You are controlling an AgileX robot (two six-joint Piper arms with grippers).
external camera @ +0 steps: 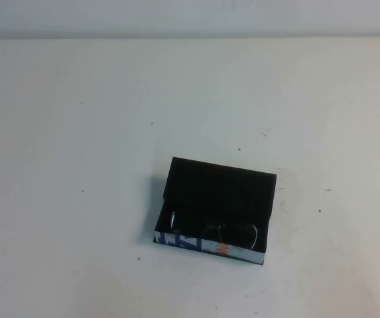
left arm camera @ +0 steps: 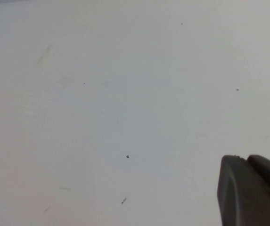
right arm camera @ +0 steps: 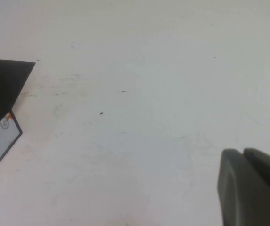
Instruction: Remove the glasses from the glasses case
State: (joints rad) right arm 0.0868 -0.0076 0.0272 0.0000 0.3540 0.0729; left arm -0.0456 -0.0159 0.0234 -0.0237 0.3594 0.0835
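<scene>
The black glasses case (external camera: 215, 189) lies open on the white table, a little right of centre and near the front, its white strip printed in blue and orange facing me. The dark glasses (external camera: 213, 231) lie inside it along the near wall. A corner of the case (right arm camera: 0, 101) shows in the right wrist view. My left gripper (left arm camera: 245, 161) is shut and empty above bare table, out of the high view. My right gripper (right arm camera: 242, 153) is shut and empty, off to one side of the case, also out of the high view.
The white table (external camera: 77, 132) carries only small dark specks and scuffs. Its far edge (external camera: 190, 36) runs along the back.
</scene>
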